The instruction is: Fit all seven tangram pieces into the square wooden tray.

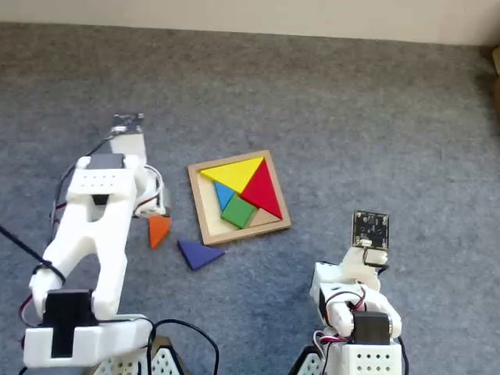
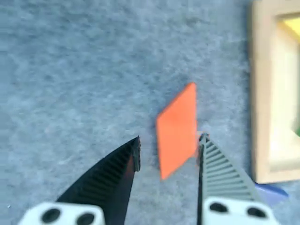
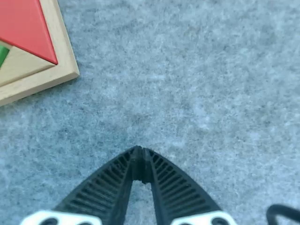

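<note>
Straddling the orange piece (image 2: 177, 129), your left end effector (image 2: 169, 140) gapes open, gripping nothing; the piece sits nearer one side, so centre it before closing gently.

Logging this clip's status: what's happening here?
The left gripper is open over the orange parallelogram on the carpet beside the wooden tray, a finger at each side. The tray holds yellow triangle, red triangle, blue triangle and green square; a dark blue triangle lies outside. The right gripper is shut above carpet near the tray's corner.
</note>
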Tool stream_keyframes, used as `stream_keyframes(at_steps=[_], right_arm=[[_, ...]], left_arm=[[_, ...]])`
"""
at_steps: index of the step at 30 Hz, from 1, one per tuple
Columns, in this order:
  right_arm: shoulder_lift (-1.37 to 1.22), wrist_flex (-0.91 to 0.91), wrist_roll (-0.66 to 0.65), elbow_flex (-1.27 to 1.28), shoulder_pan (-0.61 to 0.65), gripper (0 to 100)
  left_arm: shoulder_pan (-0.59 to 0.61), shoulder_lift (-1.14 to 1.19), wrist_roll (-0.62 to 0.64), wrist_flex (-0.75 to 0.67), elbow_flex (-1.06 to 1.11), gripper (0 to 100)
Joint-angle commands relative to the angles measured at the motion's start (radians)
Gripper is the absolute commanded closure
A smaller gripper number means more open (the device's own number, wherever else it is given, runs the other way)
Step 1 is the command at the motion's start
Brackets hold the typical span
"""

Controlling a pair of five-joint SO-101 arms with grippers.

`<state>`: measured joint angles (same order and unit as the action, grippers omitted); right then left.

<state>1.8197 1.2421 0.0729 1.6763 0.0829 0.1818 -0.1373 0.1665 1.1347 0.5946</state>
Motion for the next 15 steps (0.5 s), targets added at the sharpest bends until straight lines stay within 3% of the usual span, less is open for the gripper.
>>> stream_keyframes(at_steps=[1, 8, 15], right_arm=[[0.013, 0.007, 0.011, 0.143, -0.01, 98.7], [0.013, 0.007, 0.011, 0.143, -0.01, 98.7], [0.013, 0.007, 0.011, 0.143, -0.01, 98.7]], left_arm=[[0.044, 0.015, -0.006, 0.003, -0.03, 79], [0.039, 0.294, -0.043, -0.109, -0.07, 80], [-0.067, 0.383, -0.038, -0.04, -0.188, 80]])
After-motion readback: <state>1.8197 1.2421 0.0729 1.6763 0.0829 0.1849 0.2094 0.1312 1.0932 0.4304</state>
